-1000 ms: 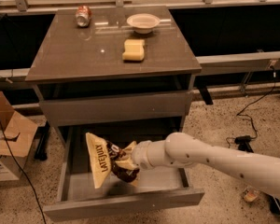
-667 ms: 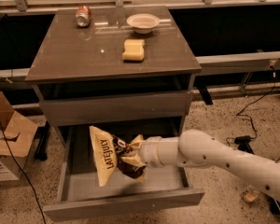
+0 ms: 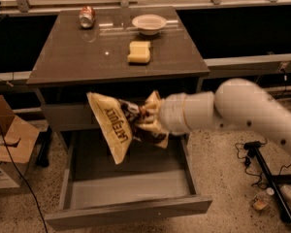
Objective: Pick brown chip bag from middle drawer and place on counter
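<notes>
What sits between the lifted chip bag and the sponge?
In the camera view, only bare counter; the gripper holds the brown chip bag above the middle drawer.

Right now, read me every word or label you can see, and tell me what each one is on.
"LATE JULY": on the tan side of the chip bag, which the gripper holds above the open drawer.
Can on the counter: label too blurred to read.
Cardboard box on the floor at left: dark print at its edge, not readable.
</notes>
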### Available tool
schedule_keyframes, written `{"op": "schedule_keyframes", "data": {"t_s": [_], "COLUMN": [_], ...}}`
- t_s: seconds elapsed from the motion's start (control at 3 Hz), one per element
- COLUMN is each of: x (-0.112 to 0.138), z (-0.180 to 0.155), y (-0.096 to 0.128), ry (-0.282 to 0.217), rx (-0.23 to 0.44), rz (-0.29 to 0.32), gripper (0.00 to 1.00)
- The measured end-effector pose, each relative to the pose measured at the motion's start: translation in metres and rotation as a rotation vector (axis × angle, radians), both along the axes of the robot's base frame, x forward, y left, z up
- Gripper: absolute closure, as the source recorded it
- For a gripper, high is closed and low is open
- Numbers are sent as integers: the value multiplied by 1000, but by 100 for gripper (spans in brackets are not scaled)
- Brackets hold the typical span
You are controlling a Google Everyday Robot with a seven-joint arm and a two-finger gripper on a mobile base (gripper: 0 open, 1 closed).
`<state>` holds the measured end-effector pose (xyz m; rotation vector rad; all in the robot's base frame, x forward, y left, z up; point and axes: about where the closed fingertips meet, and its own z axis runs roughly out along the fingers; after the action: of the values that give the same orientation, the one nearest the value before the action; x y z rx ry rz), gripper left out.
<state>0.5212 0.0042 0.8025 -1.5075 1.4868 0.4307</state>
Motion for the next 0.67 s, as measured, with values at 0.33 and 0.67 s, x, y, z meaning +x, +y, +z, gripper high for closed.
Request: {"op": "schedule_keyframes", "data": {"t_s": [0.33,0.67], "x": [7,8], "z": [108,108], "y": [2,4], "ry": [-169,-171], "rx": [-99,-111], "rz": [30,33], "gripper": [100,100]}}
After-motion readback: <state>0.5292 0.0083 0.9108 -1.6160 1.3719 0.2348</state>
